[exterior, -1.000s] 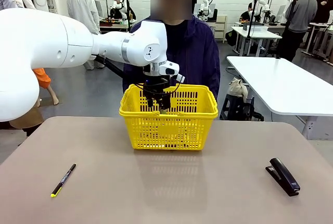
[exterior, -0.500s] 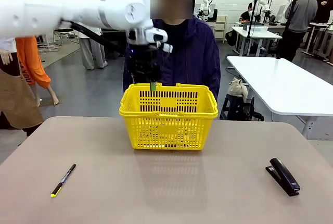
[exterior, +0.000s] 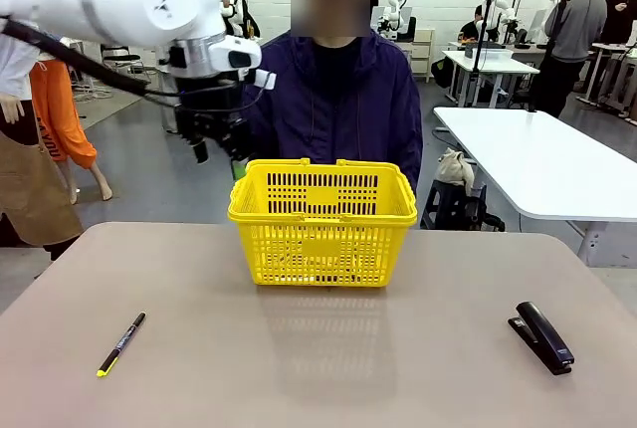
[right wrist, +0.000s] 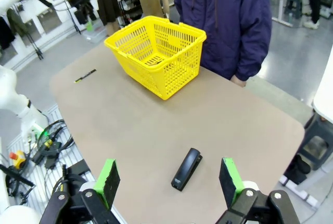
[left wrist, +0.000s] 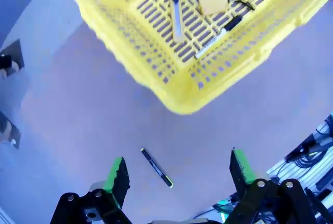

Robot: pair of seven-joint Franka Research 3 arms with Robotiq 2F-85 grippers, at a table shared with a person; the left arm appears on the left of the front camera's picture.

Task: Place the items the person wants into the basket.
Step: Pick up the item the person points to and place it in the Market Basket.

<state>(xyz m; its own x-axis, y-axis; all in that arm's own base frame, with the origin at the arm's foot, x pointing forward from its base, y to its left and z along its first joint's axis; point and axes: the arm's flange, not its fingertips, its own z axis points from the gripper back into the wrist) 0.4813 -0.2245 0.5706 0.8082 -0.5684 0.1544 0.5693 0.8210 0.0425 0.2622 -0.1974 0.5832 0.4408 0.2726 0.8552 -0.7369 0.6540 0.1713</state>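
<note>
Since a second ago the left gripper (exterior: 221,149) has risen out of the yellow slotted plastic shopping basket (exterior: 322,221) and swung off to about ten o'clock of it, jaws spread wide and empty. On the basket floor lie the small round yellow tape measure (left wrist: 213,1), the white marker with black cap (left wrist: 217,35) and the slim yellow-and-black utility knife (left wrist: 176,9), all light, rigid and probably slick, best pinched across their middles. Farther out, the right gripper (right wrist: 169,179) hangs equally wide and empty off to the side of the black stapler (right wrist: 187,168), while the black pen with yellow tip (exterior: 121,343) lies at the basket's seven o'clock.

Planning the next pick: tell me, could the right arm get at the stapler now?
Probably yes: the open right gripper faces the stapler from a distance, which lies alone on bare table.
</note>
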